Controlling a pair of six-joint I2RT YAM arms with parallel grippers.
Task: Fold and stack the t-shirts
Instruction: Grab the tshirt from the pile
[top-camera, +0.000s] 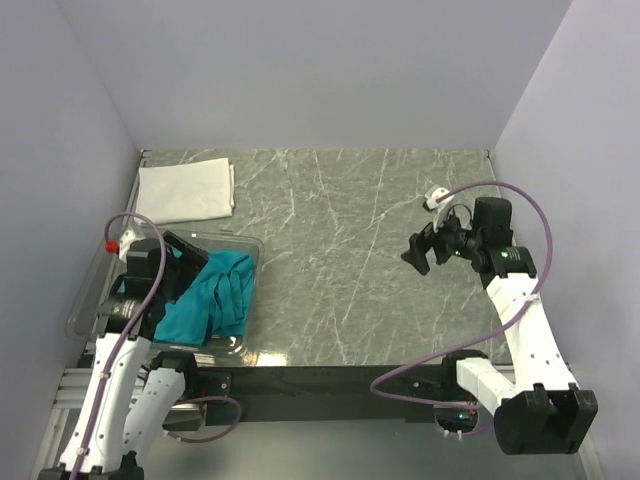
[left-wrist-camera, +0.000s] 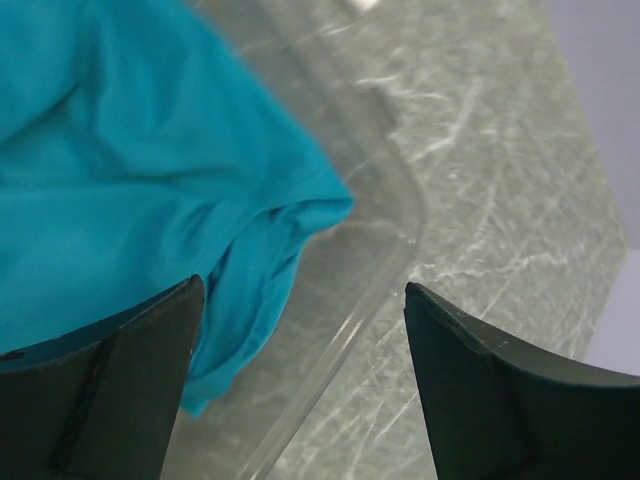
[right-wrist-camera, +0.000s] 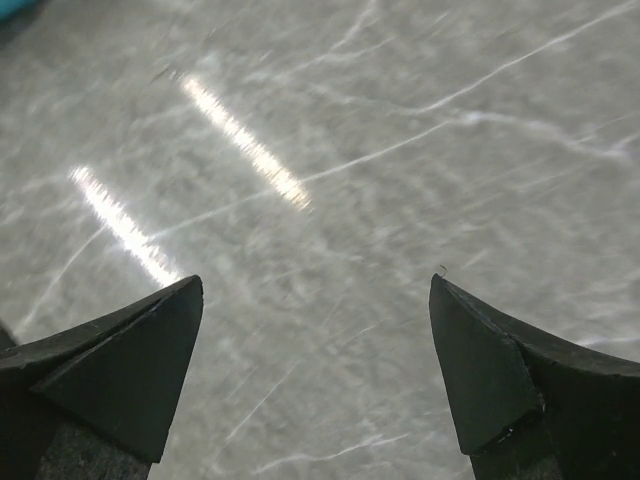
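Observation:
A teal-blue t-shirt (top-camera: 210, 295) lies crumpled in the clear plastic bin (top-camera: 250, 248) at the left; it fills the upper left of the left wrist view (left-wrist-camera: 130, 170). A white t-shirt (top-camera: 186, 190) lies as a folded rectangle at the table's far left corner. My left gripper (top-camera: 190, 250) is open and empty just above the bin, its fingertips beside the teal cloth (left-wrist-camera: 305, 290). My right gripper (top-camera: 422, 250) is open and empty over bare table at the right (right-wrist-camera: 315, 285).
The bin's clear rim (left-wrist-camera: 385, 270) runs diagonally between my left fingers. The marble table top (top-camera: 360, 250) spreads between the arms. Lilac walls close the left, back and right sides. The table's near edge (top-camera: 340, 375) is dark.

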